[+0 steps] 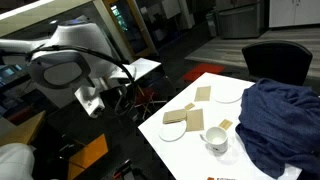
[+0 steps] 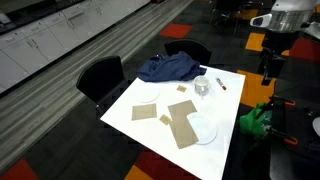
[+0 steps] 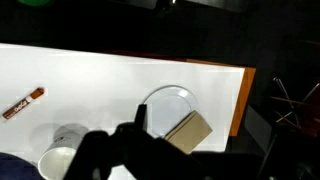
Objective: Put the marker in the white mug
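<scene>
Plainly, the marker [image 3: 22, 102] lies near the white mug [image 3: 63, 160], well apart from the fingers [image 2: 267, 68] (their opening cannot be told).

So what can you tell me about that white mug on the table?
The white mug is small, round and looks ceramic. It stands upright, mouth up, on the white table, close beside the dark blue cloth and near a plate bearing a tan piece. The marker lies apart from it. Its handle is plain to see.
</scene>
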